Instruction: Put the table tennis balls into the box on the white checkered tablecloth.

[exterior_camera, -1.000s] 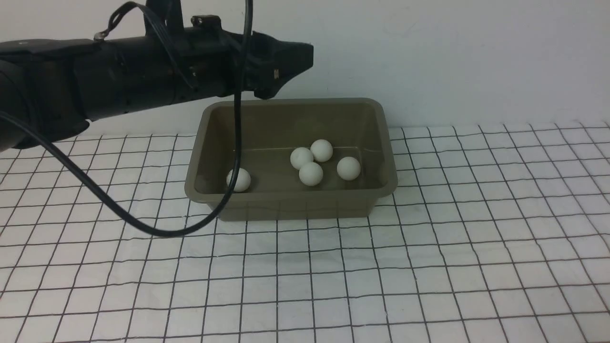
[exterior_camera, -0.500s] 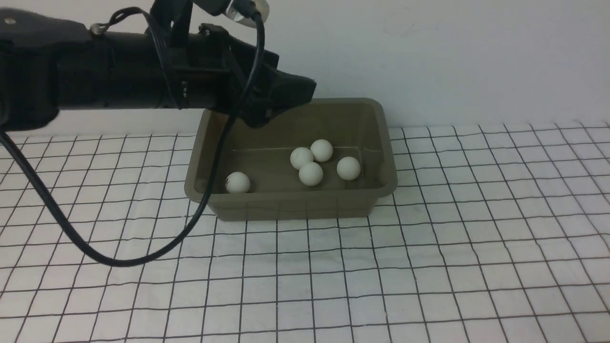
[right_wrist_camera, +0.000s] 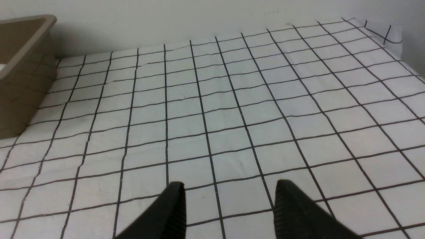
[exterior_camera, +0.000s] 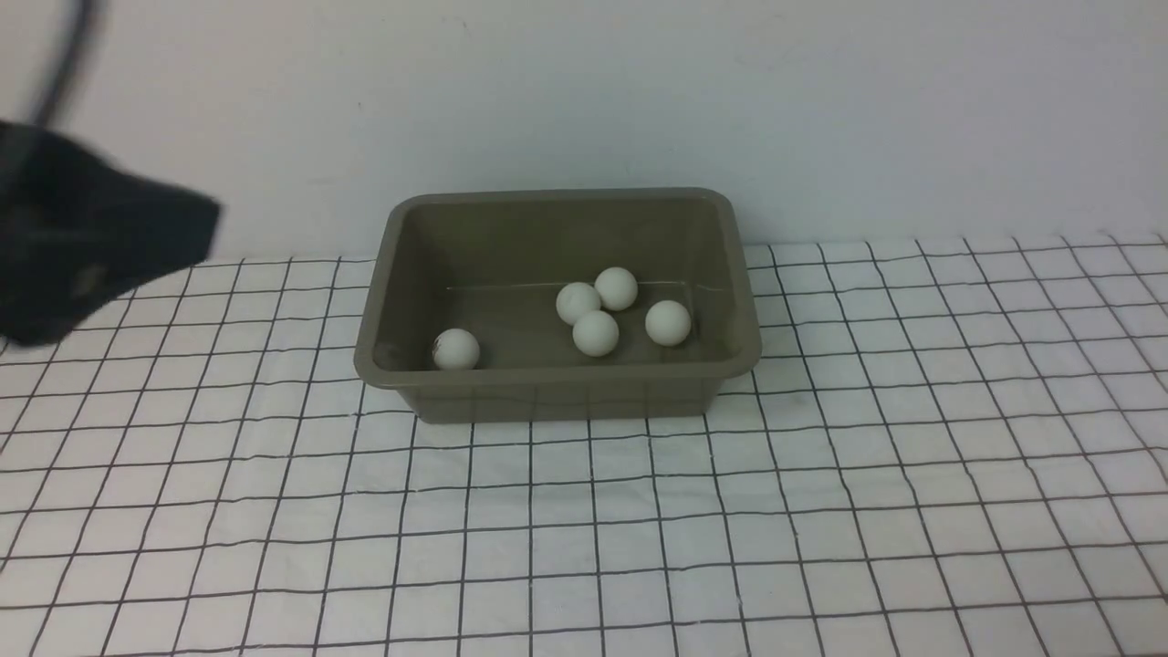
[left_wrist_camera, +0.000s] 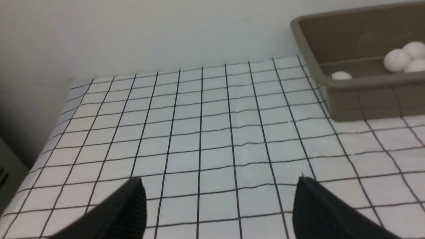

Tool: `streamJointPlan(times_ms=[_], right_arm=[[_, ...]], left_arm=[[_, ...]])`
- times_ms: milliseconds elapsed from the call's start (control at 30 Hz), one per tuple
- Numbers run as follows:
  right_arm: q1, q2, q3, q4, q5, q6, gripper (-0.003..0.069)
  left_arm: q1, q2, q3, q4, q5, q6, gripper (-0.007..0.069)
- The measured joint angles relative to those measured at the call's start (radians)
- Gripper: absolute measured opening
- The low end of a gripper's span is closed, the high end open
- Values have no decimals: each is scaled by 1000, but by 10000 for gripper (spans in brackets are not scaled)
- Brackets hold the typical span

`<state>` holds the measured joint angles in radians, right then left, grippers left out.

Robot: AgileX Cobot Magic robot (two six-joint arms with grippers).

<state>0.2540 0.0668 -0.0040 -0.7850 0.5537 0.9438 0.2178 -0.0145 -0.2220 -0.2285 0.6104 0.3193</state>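
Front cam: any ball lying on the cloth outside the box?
No, all five table tennis balls sit inside the box, and the white checkered tablecloth around it shows none.

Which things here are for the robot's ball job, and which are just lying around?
For the job:
- five white balls, all inside the box
- the checkered tablecloth under it
- the left gripper and right gripper, both open and holding nothing

Just there:
- the plain wall behind
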Motion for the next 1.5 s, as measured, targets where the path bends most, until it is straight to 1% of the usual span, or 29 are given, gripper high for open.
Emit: streamJointPlan(times_ms=[133, 400, 667, 733, 800, 867, 1067, 1300, 1500], right_arm=[[0, 0, 0, 0, 1, 0, 336], [0, 0, 0, 0, 1, 0, 336], [0, 0, 0, 0, 1, 0, 336], [0, 0, 0, 0, 1, 0, 336], [0, 0, 0, 0, 1, 0, 336], [0, 0, 0, 0, 1, 0, 336], [0, 0, 0, 0, 2, 0, 336], [0, 0, 0, -3, 4, 0, 336], [0, 0, 0, -3, 7, -1, 336]], left_arm=[[0, 0, 17, 30, 11, -10, 534], [0, 0, 18, 23, -35, -9, 534], [-3, 0, 18, 5, -37, -5, 534], [-20, 0, 18, 5, -37, -2, 534], [-71, 0, 18, 5, -35, 11, 534], [-90, 0, 19, 4, -30, 16, 534], [-110, 0, 22, -3, -16, 19, 534], [-170, 0, 85, -3, -60, 22, 534], [-180, 0, 141, -3, -79, 22, 534]])
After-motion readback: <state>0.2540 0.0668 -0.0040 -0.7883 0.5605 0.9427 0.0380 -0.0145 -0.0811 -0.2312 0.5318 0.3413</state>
